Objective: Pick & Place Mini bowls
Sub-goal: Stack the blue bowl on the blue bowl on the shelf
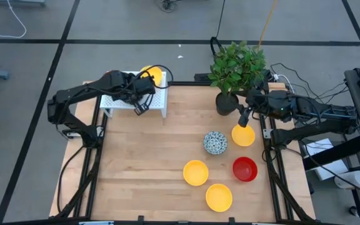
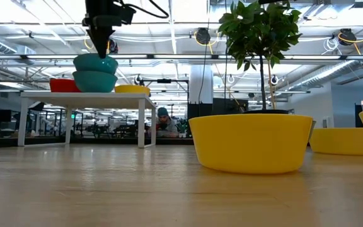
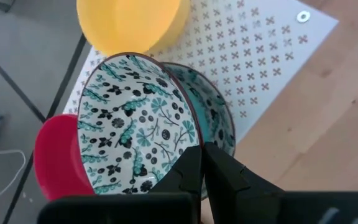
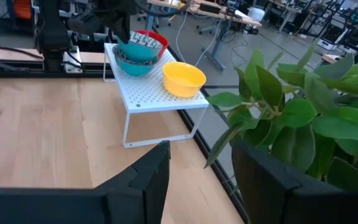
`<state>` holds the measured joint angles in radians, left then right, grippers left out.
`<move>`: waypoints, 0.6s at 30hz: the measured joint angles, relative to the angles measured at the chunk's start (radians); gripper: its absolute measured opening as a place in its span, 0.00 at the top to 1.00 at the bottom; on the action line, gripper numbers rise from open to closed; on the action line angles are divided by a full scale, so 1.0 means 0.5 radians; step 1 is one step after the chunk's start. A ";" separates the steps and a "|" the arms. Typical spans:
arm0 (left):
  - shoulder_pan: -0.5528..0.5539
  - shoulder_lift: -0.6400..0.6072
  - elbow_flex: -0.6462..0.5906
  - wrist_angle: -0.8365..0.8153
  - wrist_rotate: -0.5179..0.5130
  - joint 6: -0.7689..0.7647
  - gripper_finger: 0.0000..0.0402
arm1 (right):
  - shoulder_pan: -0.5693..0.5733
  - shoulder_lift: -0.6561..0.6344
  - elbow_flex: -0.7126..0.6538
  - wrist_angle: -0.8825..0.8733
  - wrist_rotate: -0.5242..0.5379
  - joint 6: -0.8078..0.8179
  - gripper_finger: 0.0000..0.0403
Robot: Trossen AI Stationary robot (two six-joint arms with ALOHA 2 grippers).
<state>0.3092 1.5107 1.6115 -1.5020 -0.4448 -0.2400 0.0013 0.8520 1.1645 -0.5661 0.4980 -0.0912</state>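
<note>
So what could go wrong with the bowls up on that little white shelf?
The left gripper is shut on the rim of the top patterned bowl, which sits in another patterned bowl. If the top one sticks when the gripper lets go, it could lift or tip. The stack also sits close to the red bowl and yellow bowl on the white shelf, so a nudge might push one off.

On the white perforated shelf (image 4: 160, 93) sat a red bowl (image 3: 51, 158), a yellow bowl (image 4: 183, 78), and two speckled bowls (image 3: 135, 121) nested, the upper one tilted. On the table (image 1: 142, 162) lay a speckled bowl (image 1: 215, 142), three yellow bowls (image 1: 195, 172) and a red one (image 1: 245, 169), all upright.
</note>
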 joint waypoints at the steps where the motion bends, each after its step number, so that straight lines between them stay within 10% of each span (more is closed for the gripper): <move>1: -0.002 0.005 0.000 0.005 0.000 0.010 0.98 | 0.000 0.000 0.000 0.001 0.000 0.000 0.60; 18: 0.008 0.018 0.001 -0.014 0.020 -0.059 0.94 | 0.000 0.000 0.000 -0.006 -0.001 0.001 0.60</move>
<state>0.3130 1.5196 1.6119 -1.5089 -0.4347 -0.2693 0.0013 0.8520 1.1645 -0.5691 0.4976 -0.0906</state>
